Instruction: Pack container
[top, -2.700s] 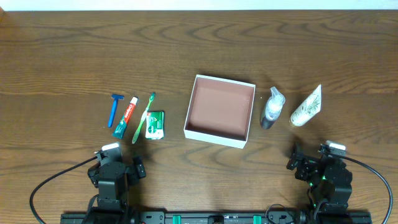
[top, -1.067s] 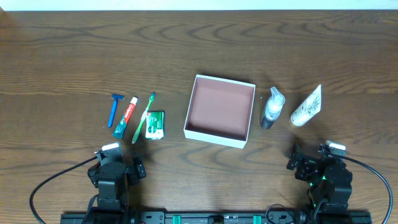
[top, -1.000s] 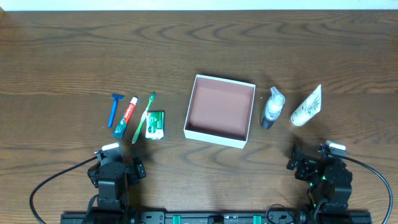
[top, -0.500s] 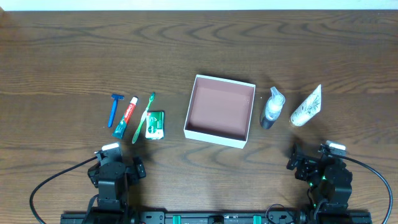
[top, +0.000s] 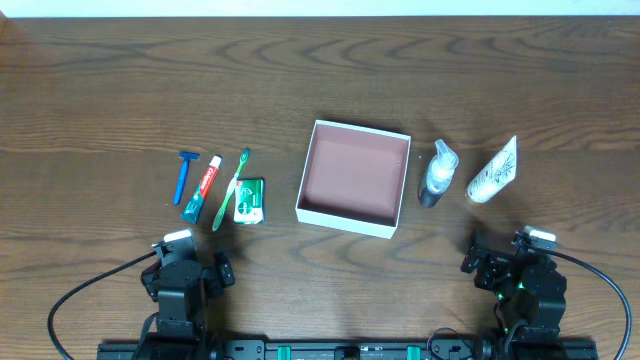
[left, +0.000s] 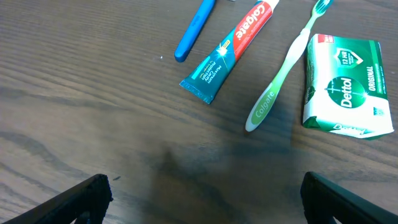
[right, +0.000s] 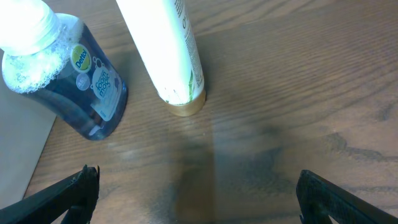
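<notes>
The dark, wood-grained worktop (top: 120, 80) carries everything. At its centre sits the shallow square container with thin white walls and a matt reddish-brown floor (top: 355, 180), empty, and placed, I judge, so either arm can reach it. My left hand (left: 205, 196) and right hand (right: 196, 193) hang low at the near edge, each with its fingers spread wide and holding nothing. The toiletries look split by side, one group per arm. To the right of the container lie a smooth white leaf-printed tube with a gold cap (top: 493, 172) and a clear blue-tinted plastic bottle with a white cap (top: 437, 174). To the left lie a glossy green soap packet (top: 249, 200), a slim green toothbrush (top: 230, 190), a red-and-teal crimped toothpaste tube (top: 201, 188) and a blue plastic razor (top: 184, 175), laid roughly parallel.
</notes>
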